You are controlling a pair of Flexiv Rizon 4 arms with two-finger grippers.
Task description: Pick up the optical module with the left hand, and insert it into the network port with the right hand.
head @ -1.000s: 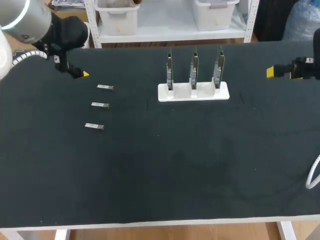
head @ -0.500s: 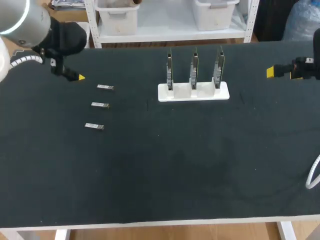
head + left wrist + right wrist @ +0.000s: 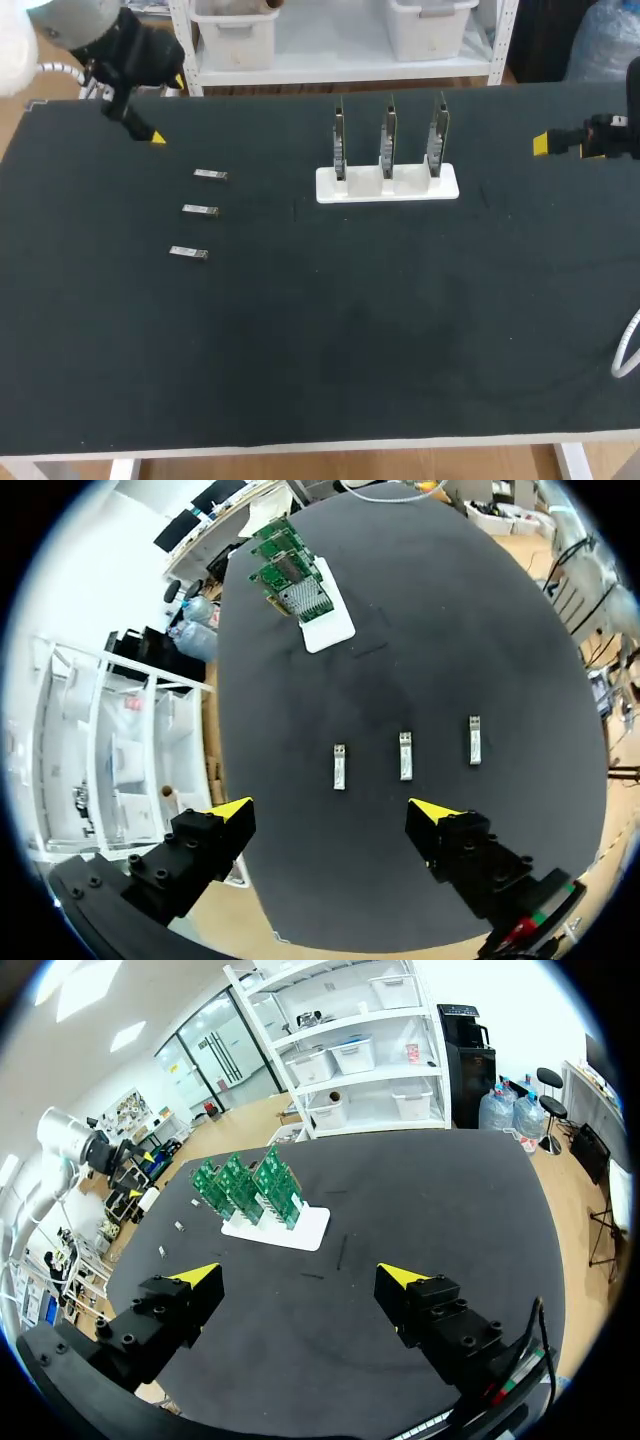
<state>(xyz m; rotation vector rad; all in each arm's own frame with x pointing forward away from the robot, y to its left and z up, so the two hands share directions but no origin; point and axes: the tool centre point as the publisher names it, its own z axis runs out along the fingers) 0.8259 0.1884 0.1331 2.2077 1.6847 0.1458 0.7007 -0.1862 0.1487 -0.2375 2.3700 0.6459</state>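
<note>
Head view: the black counter (image 3: 400,330) fills most of the scene. At its far left corner hangs the left arm (image 3: 130,55), and the left fingers (image 3: 232,810) are spread wide and empty. The right arm (image 3: 610,135) sits at the right edge; the right fingers (image 3: 400,1275) are also wide apart, holding nothing. A white stand (image 3: 387,185) carries three upright network cards (image 3: 387,135). Three optical modules (image 3: 201,210) lie in a row to its left, ahead of the left fingers.

Black matte table top (image 3: 350,340), pale front edge (image 3: 330,446), white legs (image 3: 572,462) beneath front corners.
</note>
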